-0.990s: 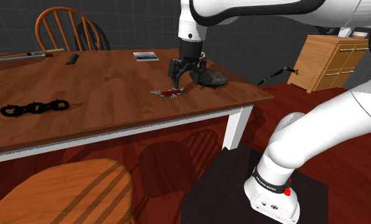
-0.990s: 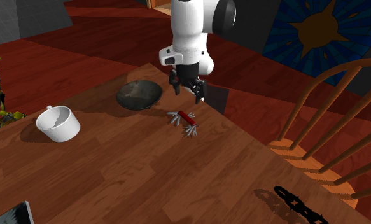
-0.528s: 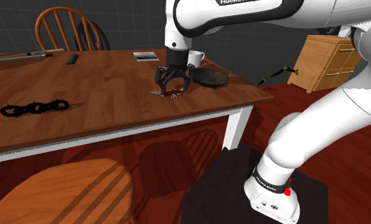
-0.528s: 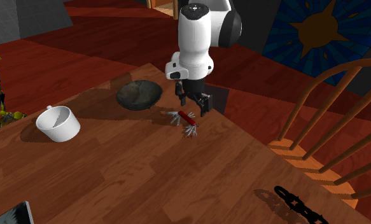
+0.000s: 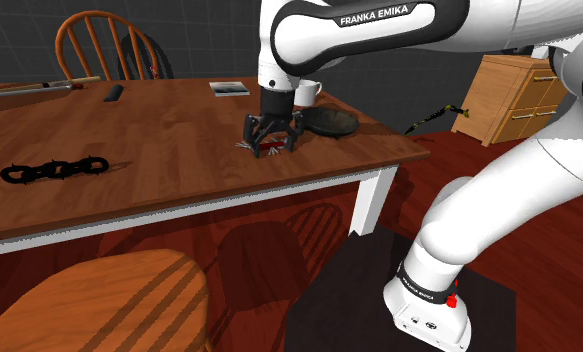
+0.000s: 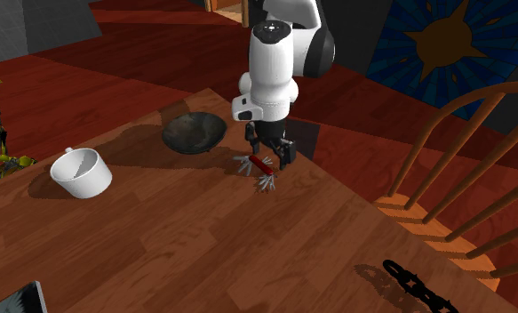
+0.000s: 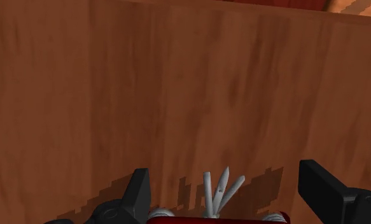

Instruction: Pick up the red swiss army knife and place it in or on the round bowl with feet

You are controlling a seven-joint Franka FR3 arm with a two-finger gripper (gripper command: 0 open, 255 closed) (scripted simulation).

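Wrist view shows the hand spread astride the knife; second exterior view, the bowl.

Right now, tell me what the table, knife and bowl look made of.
Table: wood, with brown grain streaks and a faint sheen. Knife: red handle, perhaps plastic; pale grey blades, likely metal. Bowl: dark grey and matte, material unclear.

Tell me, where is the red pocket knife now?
The knife lies on the wooden table, under the open gripper, just left of the dark bowl in the shoulder view.
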